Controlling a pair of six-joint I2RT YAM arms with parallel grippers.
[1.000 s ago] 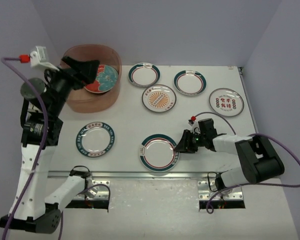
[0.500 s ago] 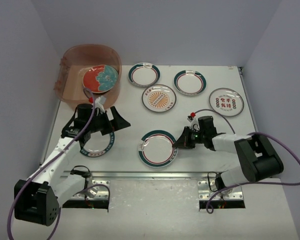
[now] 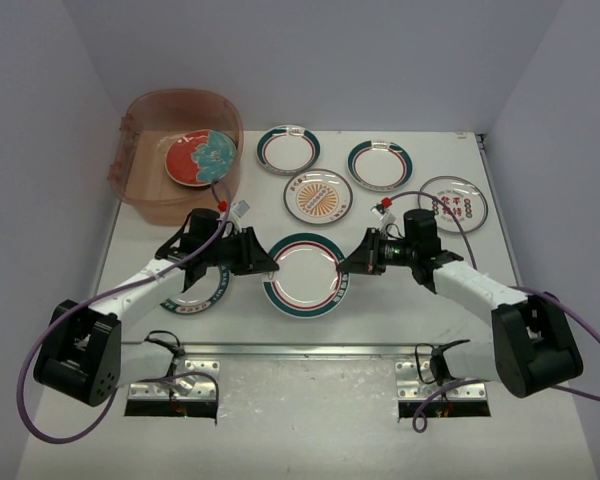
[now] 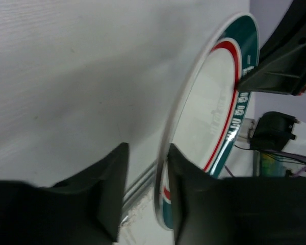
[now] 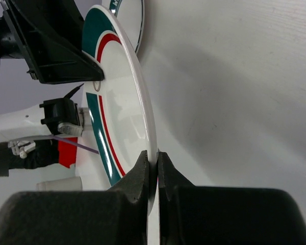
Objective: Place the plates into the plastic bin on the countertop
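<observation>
Green-and-red rimmed white round plate (image 3: 303,275) is held up off the white worktop (image 3: 400,320) at front centre, between the two arms! Right end effector (image 5: 152,155) is clenched tight on its right rim. Left end effector (image 4: 147,148) straddles the opposite rim, fingers spread, not clamped. Translucent pinkish-brown plastic bin (image 3: 155,205) sits far left, a teal-and-red plate (image 3: 201,158) lying inside.

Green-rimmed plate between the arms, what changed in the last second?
Right arm, jaws shut on the plate, carried it left and away from the rail. Left arm swung from the bin down to it, open jaws straddling its left rim. Bin, other plates stayed.
</observation>
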